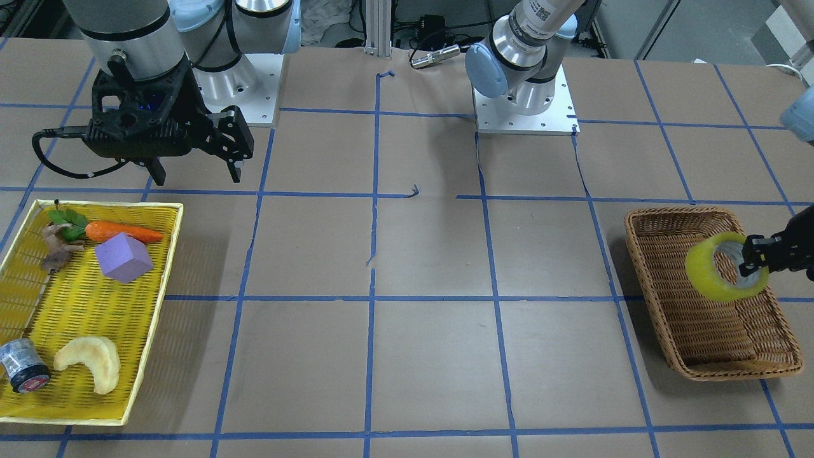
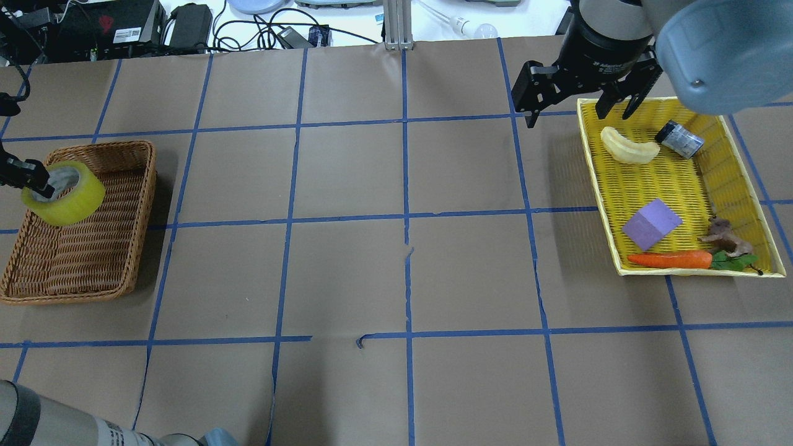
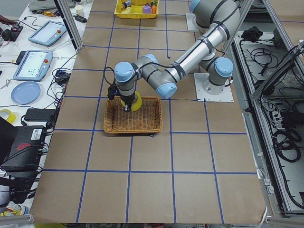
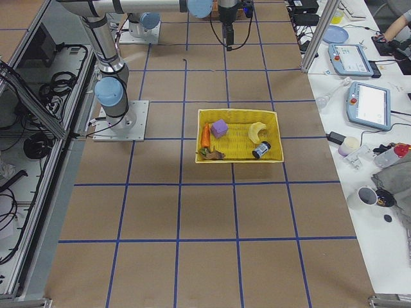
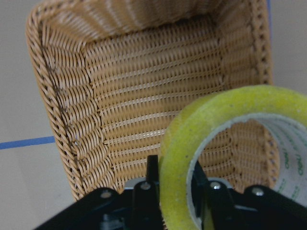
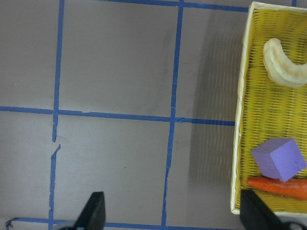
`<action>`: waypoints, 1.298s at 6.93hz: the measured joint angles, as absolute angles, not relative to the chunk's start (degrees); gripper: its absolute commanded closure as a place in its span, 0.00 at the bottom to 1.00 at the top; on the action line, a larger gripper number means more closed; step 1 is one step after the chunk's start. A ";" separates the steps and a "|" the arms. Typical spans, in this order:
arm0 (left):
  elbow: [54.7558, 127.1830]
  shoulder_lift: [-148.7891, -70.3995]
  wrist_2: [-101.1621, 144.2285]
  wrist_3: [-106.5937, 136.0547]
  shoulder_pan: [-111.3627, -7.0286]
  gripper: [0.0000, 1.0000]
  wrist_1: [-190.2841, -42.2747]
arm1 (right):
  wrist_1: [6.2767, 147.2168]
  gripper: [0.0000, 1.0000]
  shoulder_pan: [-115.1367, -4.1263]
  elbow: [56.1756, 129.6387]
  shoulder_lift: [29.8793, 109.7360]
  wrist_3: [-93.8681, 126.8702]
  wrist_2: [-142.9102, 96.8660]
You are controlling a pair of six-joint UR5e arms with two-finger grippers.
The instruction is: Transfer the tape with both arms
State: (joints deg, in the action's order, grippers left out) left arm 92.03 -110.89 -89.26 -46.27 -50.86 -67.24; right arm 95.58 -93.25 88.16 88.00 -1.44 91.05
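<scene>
Left gripper (image 5: 176, 173) pinches tape (image 5: 230, 103) wall — one finger inside core — over wicker basket (image 5: 144, 96); right gripper (image 1: 196, 173) spread wide, empty.

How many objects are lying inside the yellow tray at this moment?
5. In the yellow tray, a carrot and a brown figure lie at one end, a purple block beside them, and a pale crescent and a small dark roll at the other end. Nothing seems hidden.

No lettering is read on the body of the right gripper (image 2: 571, 119). Green lettering is noted inside the tape (image 5: 225, 108), not legible.
</scene>
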 measured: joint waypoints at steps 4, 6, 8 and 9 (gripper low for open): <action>91.73 -110.92 -89.92 -46.37 -50.72 0.00 -65.91 | 95.65 0.00 -93.25 87.95 87.77 -1.47 90.81; 90.33 -106.70 -90.06 -41.40 -52.95 0.00 -71.58 | 95.69 0.00 -93.25 87.84 87.72 -1.49 90.81; 84.74 -100.50 -90.01 -23.52 -60.62 0.00 -86.23 | 95.64 0.00 -93.29 87.81 87.74 -1.49 90.85; 82.41 -98.75 -89.71 -14.92 -66.00 0.00 -90.59 | 95.63 0.00 -93.30 87.79 87.74 -1.50 90.80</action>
